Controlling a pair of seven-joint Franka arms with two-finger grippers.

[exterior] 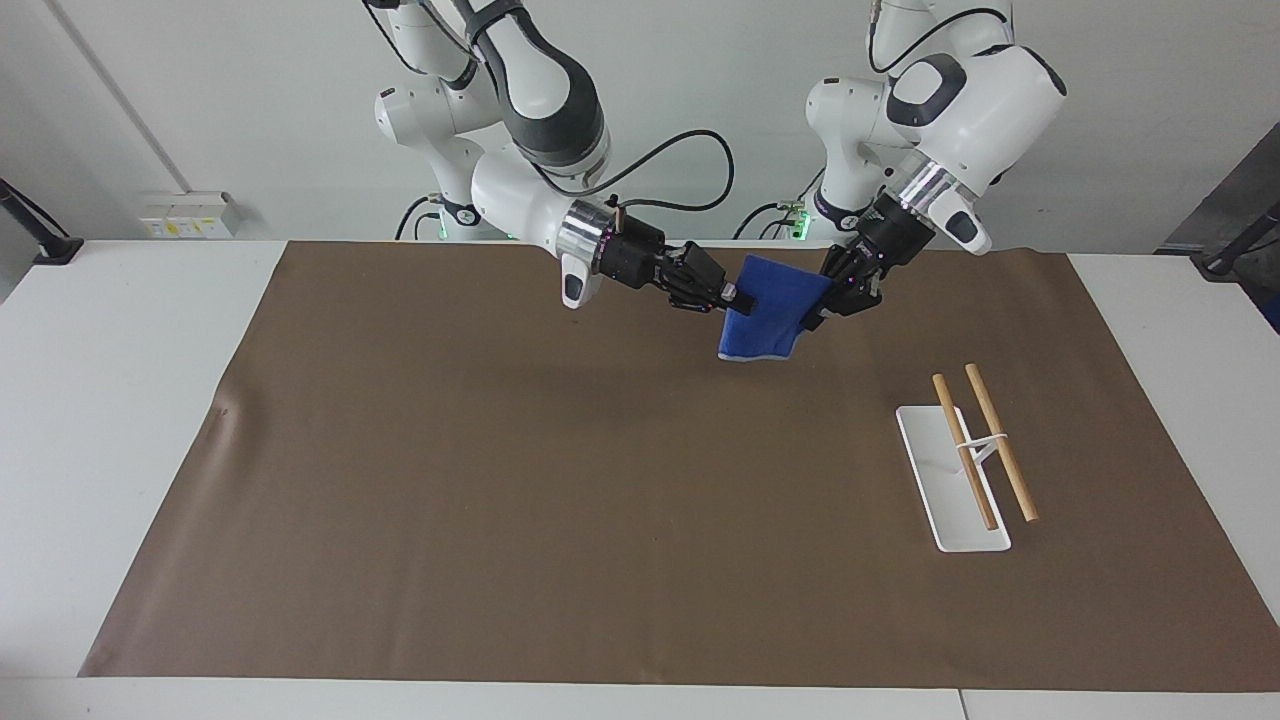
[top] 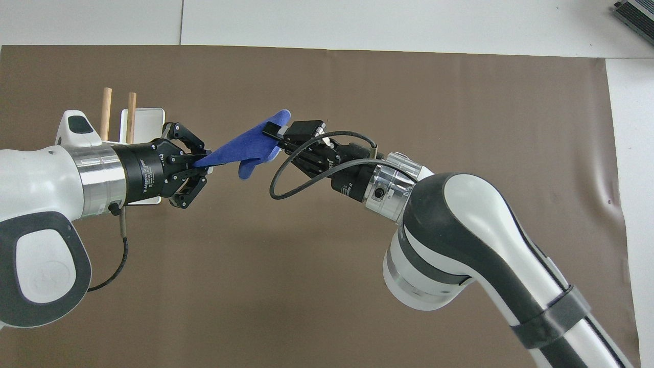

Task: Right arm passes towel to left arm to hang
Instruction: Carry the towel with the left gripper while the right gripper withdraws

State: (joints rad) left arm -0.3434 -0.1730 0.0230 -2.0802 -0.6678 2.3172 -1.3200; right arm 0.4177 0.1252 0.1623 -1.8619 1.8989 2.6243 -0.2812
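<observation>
The blue towel (exterior: 765,318) (top: 244,151) hangs in the air over the brown mat, stretched between both grippers, with a loose corner drooping down. My right gripper (exterior: 738,297) (top: 273,132) is shut on the towel's end toward the right arm's side; one finger lies flat on the cloth. My left gripper (exterior: 820,305) (top: 204,162) is shut on the other end, its fingertips pinching the edge while the outer links splay out.
A white rack base (exterior: 950,500) (top: 148,115) with two raised wooden bars (exterior: 985,440) (top: 106,110) stands on the brown mat (exterior: 500,500) toward the left arm's end of the table. A black cable loops from the right wrist.
</observation>
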